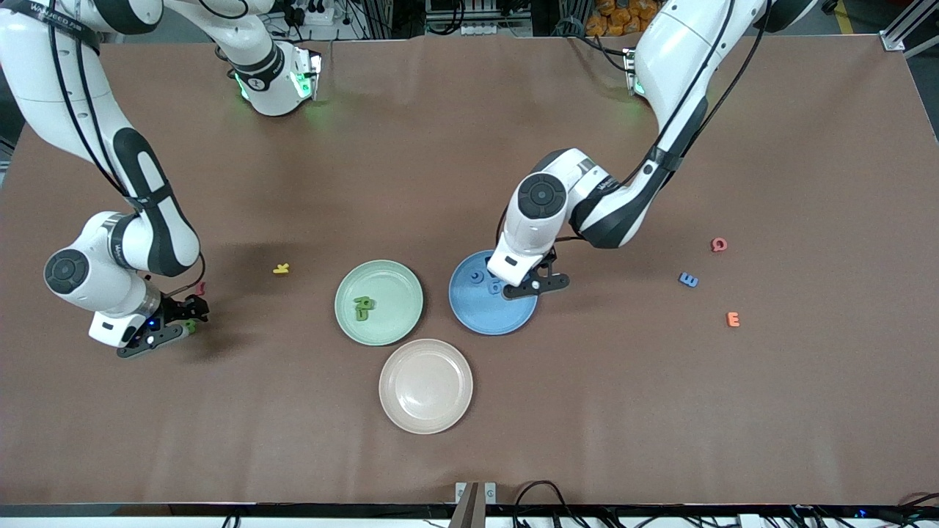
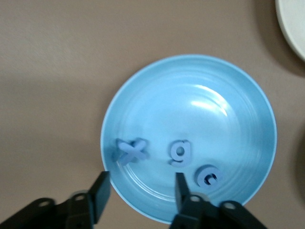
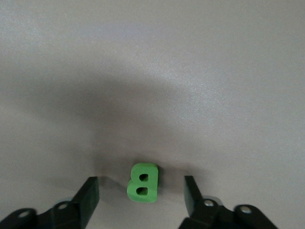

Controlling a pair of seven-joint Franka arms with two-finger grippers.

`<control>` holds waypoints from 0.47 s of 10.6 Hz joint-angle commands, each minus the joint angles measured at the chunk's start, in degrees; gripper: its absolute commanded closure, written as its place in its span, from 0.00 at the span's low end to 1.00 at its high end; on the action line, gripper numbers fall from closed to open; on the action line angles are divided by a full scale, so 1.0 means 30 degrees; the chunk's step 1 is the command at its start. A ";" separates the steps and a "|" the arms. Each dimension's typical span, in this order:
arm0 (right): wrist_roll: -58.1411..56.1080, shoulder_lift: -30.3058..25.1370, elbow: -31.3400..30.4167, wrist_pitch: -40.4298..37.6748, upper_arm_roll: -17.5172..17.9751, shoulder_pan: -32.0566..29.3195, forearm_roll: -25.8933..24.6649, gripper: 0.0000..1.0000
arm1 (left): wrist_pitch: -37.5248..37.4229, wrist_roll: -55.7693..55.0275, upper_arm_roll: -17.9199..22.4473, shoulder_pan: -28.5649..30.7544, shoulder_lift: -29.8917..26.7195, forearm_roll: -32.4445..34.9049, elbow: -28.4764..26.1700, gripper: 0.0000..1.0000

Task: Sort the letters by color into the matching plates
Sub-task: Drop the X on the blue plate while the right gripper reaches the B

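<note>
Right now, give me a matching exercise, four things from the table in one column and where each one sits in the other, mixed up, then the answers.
Things:
1. green B
2. blue x
3. yellow letter
4. beige-pink plate

Places:
A. in the blue plate, under the open left gripper
B. on the bare table, between the open right gripper's fingers
C. nearer the front camera than both other plates
D. on the bare table, between the right arm and the green plate

Pairs: 1-B, 2-A, 3-D, 4-C
</note>
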 commanded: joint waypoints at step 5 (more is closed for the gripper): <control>-0.0957 0.0078 0.0204 0.0072 0.0309 -0.0578 -0.0378 0.59 | -0.0652 0.1407 0.0300 0.2104 -0.0212 0.0564 -0.0174 0.00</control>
